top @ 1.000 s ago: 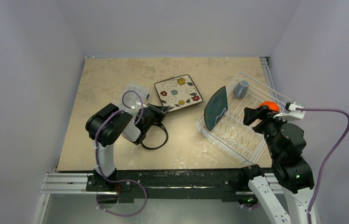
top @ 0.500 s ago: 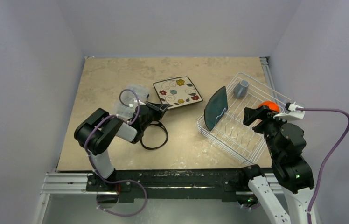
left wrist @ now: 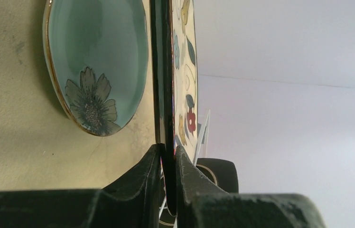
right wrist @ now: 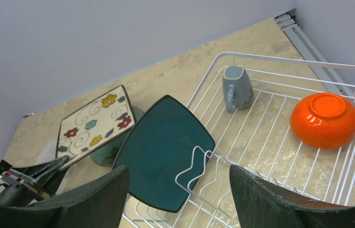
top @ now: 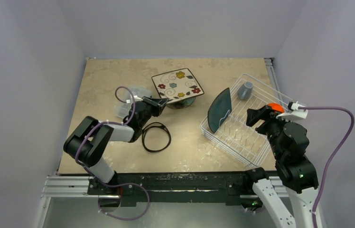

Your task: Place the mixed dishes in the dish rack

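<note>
Above the beige worktop (top: 99, 85), the left fingers (left wrist: 140, 173) pinch the patterned plate (top: 178, 85) by its rim, tilted over the mint plate (left wrist: 95, 61); a firm, edge-up carry to the rack (top: 235, 137) suits, where the right fingers (right wrist: 270, 190) gape empty.

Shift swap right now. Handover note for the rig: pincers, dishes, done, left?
Left pincer: shut on the patterned plate at its edge, plate held above the table.
Right pincer: open, empty, over the dish rack.
Done: teal plate upright between tines, mug upside down, orange bowl upside down, all in the rack.
Left: rack the patterned plate, then the mint plate lying on the table beneath it.
</note>
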Action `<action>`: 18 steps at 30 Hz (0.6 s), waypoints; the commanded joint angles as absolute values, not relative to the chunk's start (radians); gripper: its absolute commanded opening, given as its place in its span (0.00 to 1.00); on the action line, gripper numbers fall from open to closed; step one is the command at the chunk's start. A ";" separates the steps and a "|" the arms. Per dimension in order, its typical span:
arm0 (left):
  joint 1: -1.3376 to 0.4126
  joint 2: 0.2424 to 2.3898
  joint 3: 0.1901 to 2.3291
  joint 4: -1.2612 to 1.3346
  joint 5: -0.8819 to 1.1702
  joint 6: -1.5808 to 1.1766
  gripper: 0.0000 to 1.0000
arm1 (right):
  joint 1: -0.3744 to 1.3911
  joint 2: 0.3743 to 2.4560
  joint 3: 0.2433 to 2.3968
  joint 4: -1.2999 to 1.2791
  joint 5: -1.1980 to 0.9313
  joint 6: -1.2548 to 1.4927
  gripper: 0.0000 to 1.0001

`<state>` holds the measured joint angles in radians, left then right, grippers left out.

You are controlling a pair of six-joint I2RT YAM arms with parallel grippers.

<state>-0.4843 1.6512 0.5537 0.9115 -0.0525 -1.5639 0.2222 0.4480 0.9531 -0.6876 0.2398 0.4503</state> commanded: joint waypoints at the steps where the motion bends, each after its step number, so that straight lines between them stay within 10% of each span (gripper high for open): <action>1: -0.457 1.466 0.657 1.211 -0.008 -1.594 0.00 | 0.222 0.462 0.957 -0.657 0.227 0.434 0.77; 18: -0.369 1.086 0.787 0.718 0.353 -1.518 0.00 | 0.222 0.627 1.034 -0.647 -0.040 0.350 0.88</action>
<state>-0.3790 1.2148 0.6907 0.5034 0.2199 -1.4979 0.2222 0.5720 0.9703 -0.6880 0.1181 0.3935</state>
